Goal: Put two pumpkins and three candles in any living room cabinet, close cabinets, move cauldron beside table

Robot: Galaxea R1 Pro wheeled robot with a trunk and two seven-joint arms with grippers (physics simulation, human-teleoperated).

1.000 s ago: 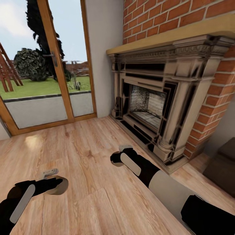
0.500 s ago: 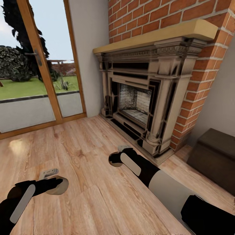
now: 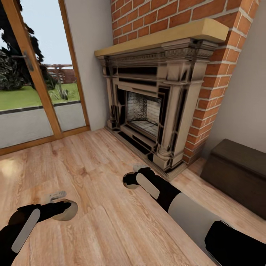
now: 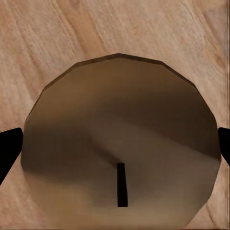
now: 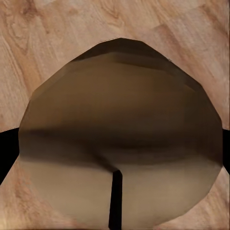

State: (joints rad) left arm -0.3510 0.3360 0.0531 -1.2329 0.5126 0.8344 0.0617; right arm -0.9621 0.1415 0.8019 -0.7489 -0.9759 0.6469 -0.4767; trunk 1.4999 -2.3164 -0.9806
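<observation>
My left gripper (image 3: pixel 59 207) is shut on a beige-grey candle (image 3: pixel 68 212), held low over the plank floor at the head view's lower left. The left wrist view looks onto that candle's flat top (image 4: pixel 120 143) with its dark wick, a black fingertip (image 4: pixel 9 148) at each side. My right gripper (image 3: pixel 132 179) is shut on a second candle (image 3: pixel 129 184) near the middle of the head view; its top (image 5: pixel 120 134) spans the right wrist view. The dark-brown cabinet (image 3: pixel 236 173) stands against the wall at the right, closed. Pumpkins, cauldron and table are out of view.
A red-brick fireplace (image 3: pixel 147 111) with a pale mantel (image 3: pixel 159 37) stands ahead, its hearth base reaching onto the floor. A glass patio door (image 3: pixel 33 99) with a wooden frame is at the left. Light wood floor (image 3: pixel 92 159) lies open in front of me.
The camera has turned to the right: the fireplace and door slid left in the picture and more of the cabinet came into view. Both arms keep their pose and their candles.
</observation>
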